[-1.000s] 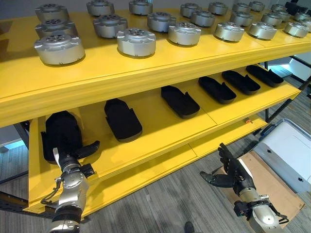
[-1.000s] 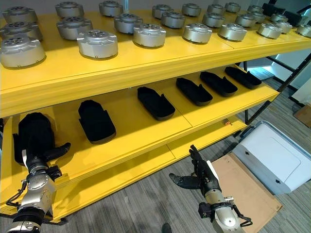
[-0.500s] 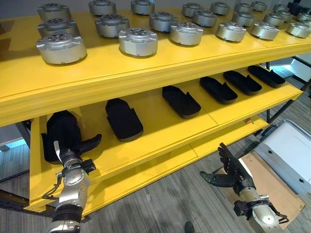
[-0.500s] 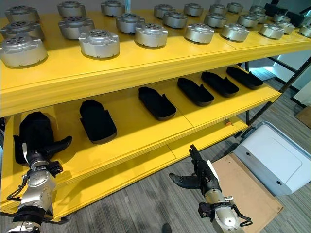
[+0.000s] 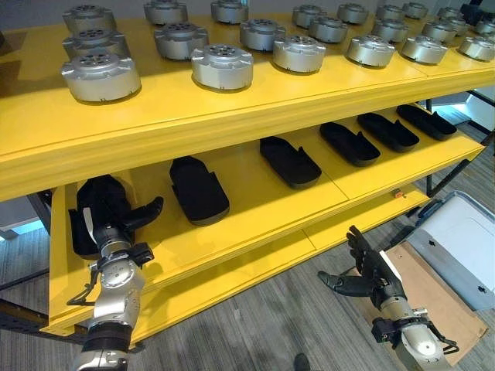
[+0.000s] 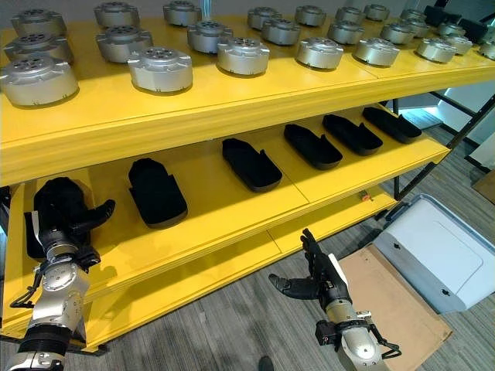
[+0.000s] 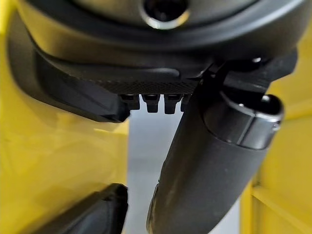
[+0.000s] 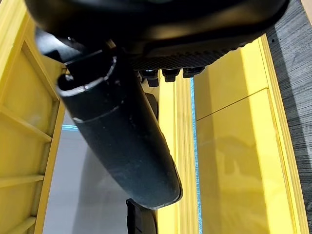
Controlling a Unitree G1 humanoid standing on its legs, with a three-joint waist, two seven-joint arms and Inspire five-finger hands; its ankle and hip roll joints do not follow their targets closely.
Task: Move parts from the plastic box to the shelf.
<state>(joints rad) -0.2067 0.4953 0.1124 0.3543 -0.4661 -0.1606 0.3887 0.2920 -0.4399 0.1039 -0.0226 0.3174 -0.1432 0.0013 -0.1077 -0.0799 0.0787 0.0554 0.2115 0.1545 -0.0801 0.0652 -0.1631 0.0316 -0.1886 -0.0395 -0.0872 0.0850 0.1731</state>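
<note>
Nearest, over the grey floor (image 5: 255, 325), the right hand (image 5: 370, 270) hangs in the air with fingers spread and thumb out, holding nothing. Beside it on the right lies a brown board (image 5: 433, 297), and past that a white plastic box (image 5: 456, 243) with its lid on, so its contents cannot be seen; its far corner is cut off by the edge of the view. At the left, the left hand (image 5: 116, 220) reaches onto the lower yellow shelf (image 5: 255, 209) and rests against a black part (image 5: 97, 201) at the shelf's left end; the thumb sticks out to the side, but the fingers lie dark against the dark part, spread open and not gripping it. Along the same shelf lie more black parts (image 5: 199, 188) in a row, well apart from each other, running away to the right. On the top shelf (image 5: 155, 116) stand many round silver parts (image 5: 222, 66) in rows, the farthest ones cut off at the upper edge.
</note>
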